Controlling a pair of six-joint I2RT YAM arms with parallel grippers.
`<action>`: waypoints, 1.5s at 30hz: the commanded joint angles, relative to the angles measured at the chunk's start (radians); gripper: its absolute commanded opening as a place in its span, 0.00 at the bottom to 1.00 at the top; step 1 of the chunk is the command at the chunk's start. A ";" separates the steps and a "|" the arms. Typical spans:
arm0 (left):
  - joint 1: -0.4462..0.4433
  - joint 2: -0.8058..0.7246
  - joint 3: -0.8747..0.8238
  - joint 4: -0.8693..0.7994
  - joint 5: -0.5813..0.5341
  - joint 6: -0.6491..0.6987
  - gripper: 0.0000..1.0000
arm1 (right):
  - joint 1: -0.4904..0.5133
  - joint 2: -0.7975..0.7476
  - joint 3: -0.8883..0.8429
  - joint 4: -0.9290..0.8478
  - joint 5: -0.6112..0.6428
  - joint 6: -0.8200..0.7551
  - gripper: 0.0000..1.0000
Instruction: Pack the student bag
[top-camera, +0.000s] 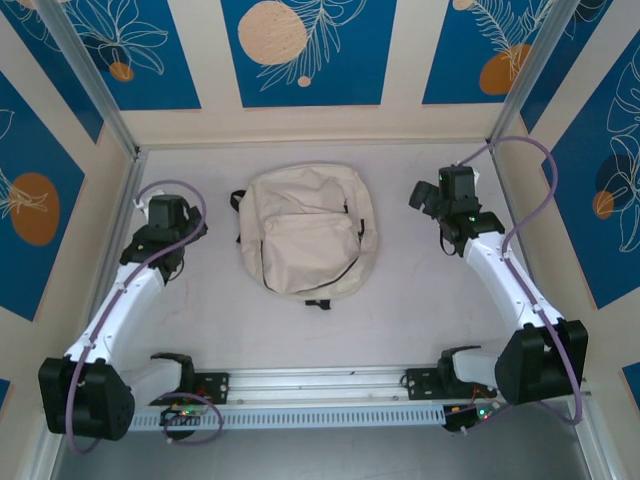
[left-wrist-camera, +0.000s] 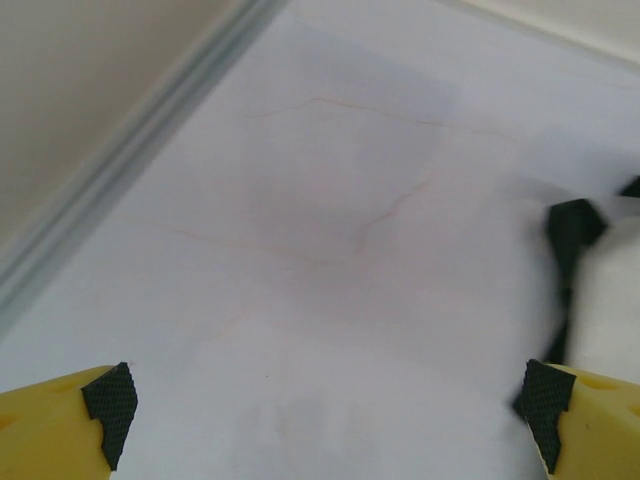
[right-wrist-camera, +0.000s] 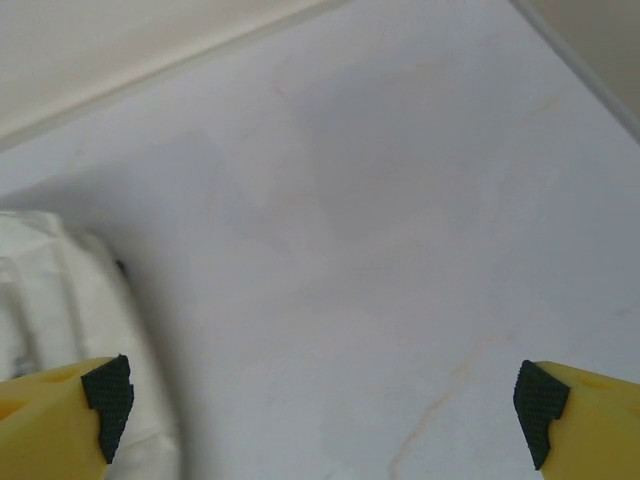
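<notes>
We note the left gripper (left-wrist-camera: 325, 405) spread wide and empty, and the right gripper (right-wrist-camera: 325, 400) likewise, both over bare table (top-camera: 410, 320). The bag (top-camera: 305, 235) lies flat between them, at the left gripper's 3 o'clock. A blurred black strap (left-wrist-camera: 570, 235) is possibly the bag's.

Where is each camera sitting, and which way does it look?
Top camera: above and behind the robot, looking down at the table, the bag, the left arm and right arm.
Left wrist camera: on the left arm, facing the table; left fingers wide apart, black strap at right.
Right wrist camera: on the right arm, facing the table; right fingers wide apart, bag edge at left.
Shared: all three see the bag.
</notes>
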 joint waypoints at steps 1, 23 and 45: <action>0.010 -0.023 -0.085 0.164 -0.137 0.115 1.00 | -0.026 -0.048 -0.135 0.203 0.043 -0.068 0.99; 0.047 0.152 -0.520 1.097 0.146 0.380 1.00 | -0.078 0.152 -0.599 1.130 -0.310 -0.369 0.99; 0.045 0.424 -0.506 1.352 0.260 0.429 1.00 | -0.120 0.285 -0.617 1.277 -0.430 -0.375 0.99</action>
